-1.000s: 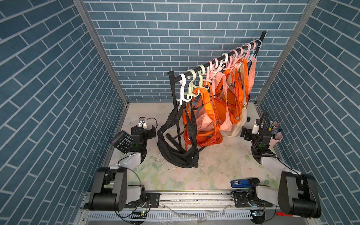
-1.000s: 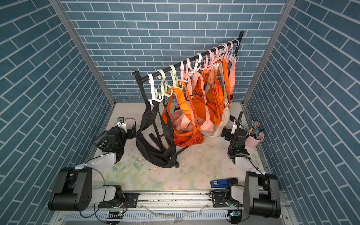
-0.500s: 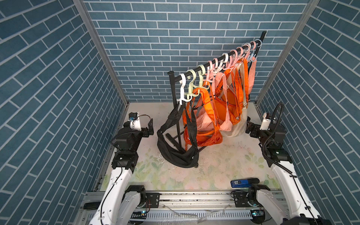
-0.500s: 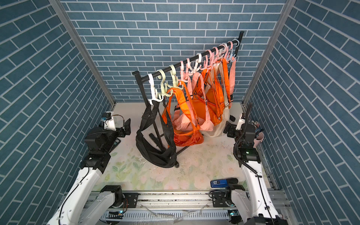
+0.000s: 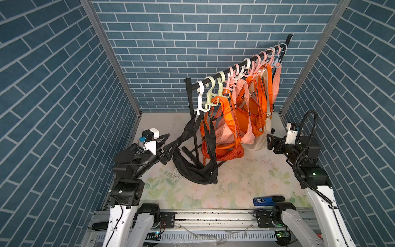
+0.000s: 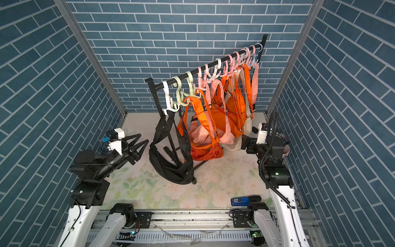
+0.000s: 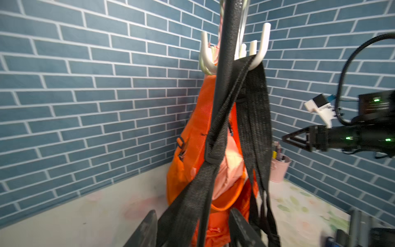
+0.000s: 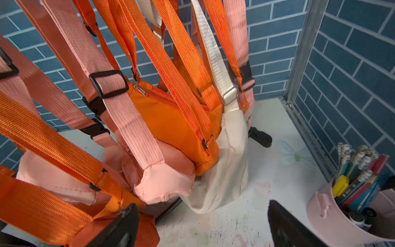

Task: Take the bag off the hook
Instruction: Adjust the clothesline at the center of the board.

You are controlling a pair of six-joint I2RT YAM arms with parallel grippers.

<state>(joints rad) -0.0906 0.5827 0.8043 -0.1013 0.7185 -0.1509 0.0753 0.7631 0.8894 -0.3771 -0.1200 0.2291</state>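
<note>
- The black bag [image 5: 192, 172] hangs by its strap [image 7: 252, 107] on the white hook [image 7: 259, 57]. Its body is slumped on the table [image 5: 245, 171] below the hook, so it's not off yet.
- The left gripper [image 7: 192, 211] has just come up to the left of the bag and the hook, and its jaws have narrowed to about half open, with the strap still ahead of them.
- So taking hold of the strap looks next.
- The right gripper [image 8: 202, 204], risen too, gapes wide and empty, well apart from the hook, past the orange bags [image 5: 222, 147].
</note>
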